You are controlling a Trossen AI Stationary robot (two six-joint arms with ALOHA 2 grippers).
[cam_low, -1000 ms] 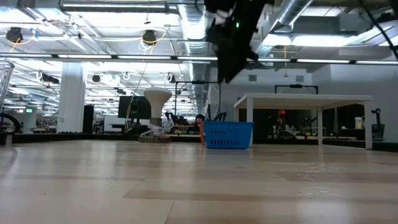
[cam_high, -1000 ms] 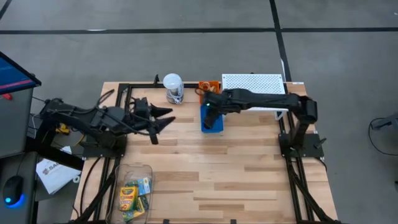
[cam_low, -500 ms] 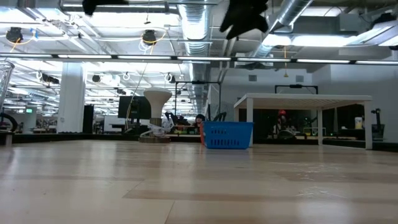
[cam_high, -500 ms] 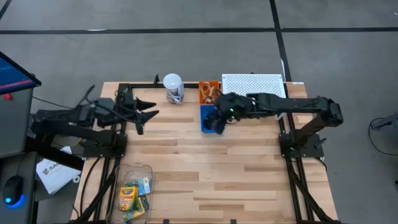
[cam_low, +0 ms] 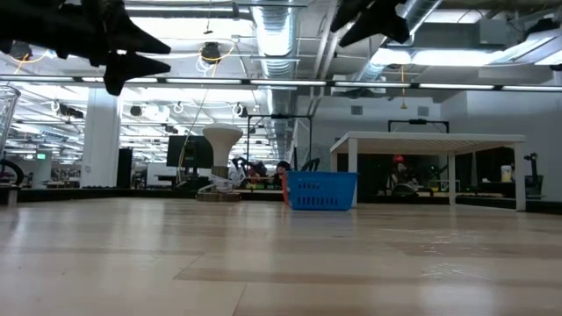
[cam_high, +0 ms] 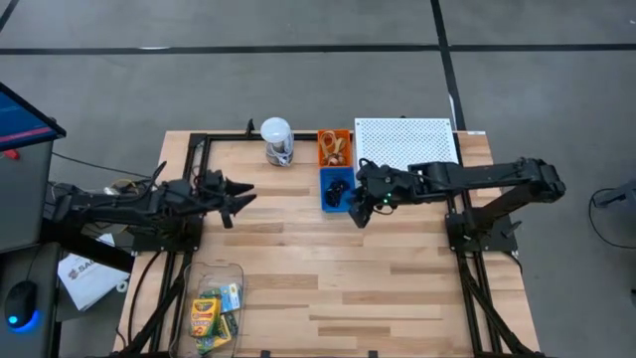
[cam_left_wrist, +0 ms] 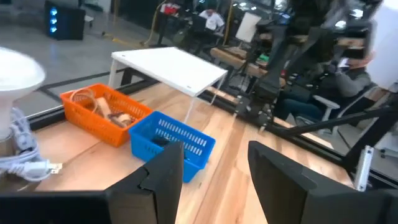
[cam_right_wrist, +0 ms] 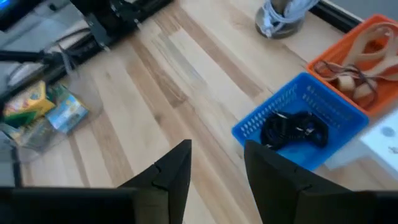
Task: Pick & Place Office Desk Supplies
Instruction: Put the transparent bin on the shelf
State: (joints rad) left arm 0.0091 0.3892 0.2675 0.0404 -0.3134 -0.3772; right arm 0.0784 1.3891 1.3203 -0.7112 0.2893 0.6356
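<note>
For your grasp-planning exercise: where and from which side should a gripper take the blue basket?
Grip the blue basket by one thin upright wall, coming down from above: it stands open-topped on the table, black clips lie inside, and the orange basket sits against one side.

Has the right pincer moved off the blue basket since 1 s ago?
Yes. The right pincer has pulled back off the blue basket toward its own base.

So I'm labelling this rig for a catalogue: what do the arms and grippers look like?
Both arms are dark, nearly black, jointed links. The left gripper and right gripper each end in two dark, flat, tapering fingers. A small green light glows near the right wrist.
</note>
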